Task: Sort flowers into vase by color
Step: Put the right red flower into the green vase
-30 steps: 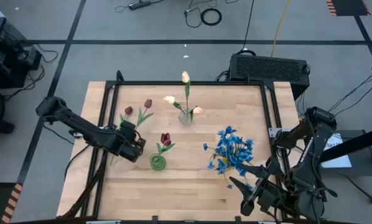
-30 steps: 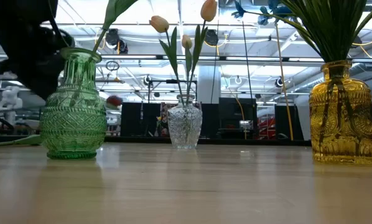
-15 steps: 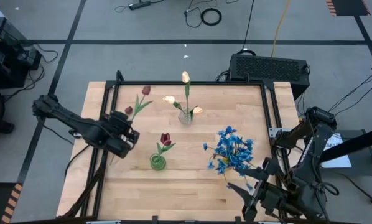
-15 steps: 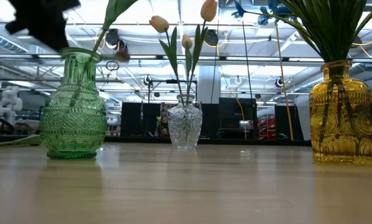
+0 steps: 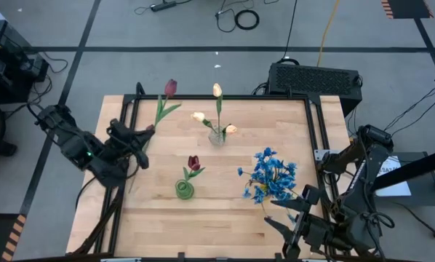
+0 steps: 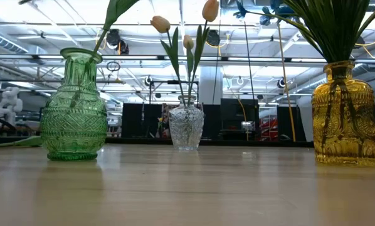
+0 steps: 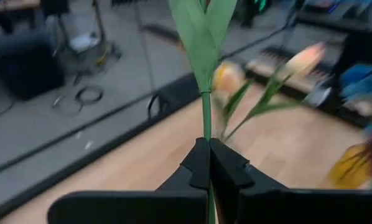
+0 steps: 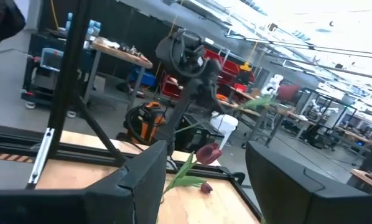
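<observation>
Lifted clear since a second ago, the red tulip (image 5: 170,88) now stands over the tabletop's far-left corner, stem clenched in my left pincer (image 5: 139,135). Its green vase (image 5: 185,190) lies toward the near edge and inward, nearer my left arm than my right, so the stem must swing there, bloom up.

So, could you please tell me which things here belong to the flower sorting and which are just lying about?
Job:
- dark red tulip, gripped by the left hand
- green vase
- clear vase
- yellow vase with blue flowers

Lying about:
- black case behind the table
- floor cables
</observation>
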Action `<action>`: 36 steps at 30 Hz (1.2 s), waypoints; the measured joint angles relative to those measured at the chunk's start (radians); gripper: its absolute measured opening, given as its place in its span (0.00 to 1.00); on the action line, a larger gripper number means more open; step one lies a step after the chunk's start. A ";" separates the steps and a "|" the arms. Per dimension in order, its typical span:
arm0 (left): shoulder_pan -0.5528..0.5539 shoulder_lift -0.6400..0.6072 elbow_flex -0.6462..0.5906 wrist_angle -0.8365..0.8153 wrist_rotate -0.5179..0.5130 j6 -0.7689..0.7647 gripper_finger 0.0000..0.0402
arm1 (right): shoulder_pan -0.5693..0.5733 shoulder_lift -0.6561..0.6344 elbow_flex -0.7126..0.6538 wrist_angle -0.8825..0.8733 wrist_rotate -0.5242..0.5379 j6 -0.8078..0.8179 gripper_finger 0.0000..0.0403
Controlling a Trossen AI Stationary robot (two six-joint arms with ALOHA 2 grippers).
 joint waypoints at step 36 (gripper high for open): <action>-0.286 0.194 0.115 1.030 -0.274 0.875 0.01 | 0.000 0.000 0.000 -0.084 -0.001 0.000 0.52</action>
